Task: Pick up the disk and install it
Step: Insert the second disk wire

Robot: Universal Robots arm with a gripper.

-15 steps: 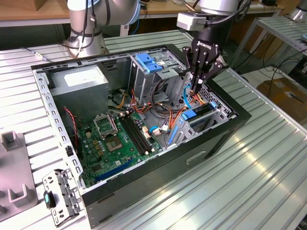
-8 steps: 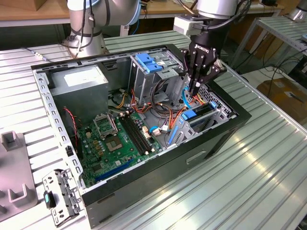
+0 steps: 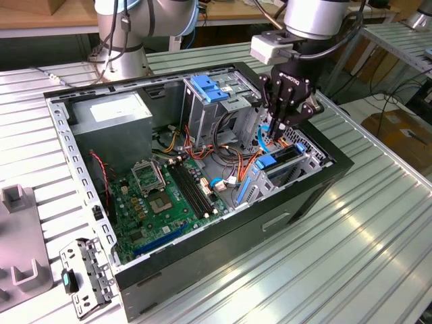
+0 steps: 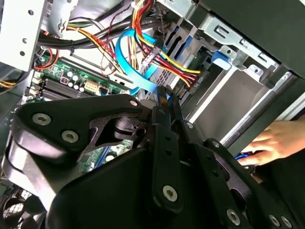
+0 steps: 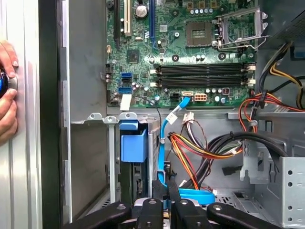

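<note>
The disk (image 3: 278,162), a dark drive in a bright blue carrier, sits in the low drive bay at the open computer case's end on the exterior view's right. Its rounded blue end (image 5: 133,145) faces the motherboard. My gripper (image 3: 278,127) hangs just above that bay, over the drive's far end, with its black fingers (image 5: 157,200) drawn together and a thin light-blue cable held between them. In the second wrist view the gripper (image 4: 167,98) holds the thin light-blue cable (image 4: 125,62), which loops close beside the fingertips.
A tall grey cage with a blue latch plate (image 3: 206,88) stands beside the bay. Bundled wires (image 5: 200,148) and the motherboard (image 3: 169,196) fill the case floor. A person's hand (image 5: 7,90) is over the table beside the case. A grey fixture (image 3: 20,236) and a metal bracket (image 3: 84,273) lie on the table.
</note>
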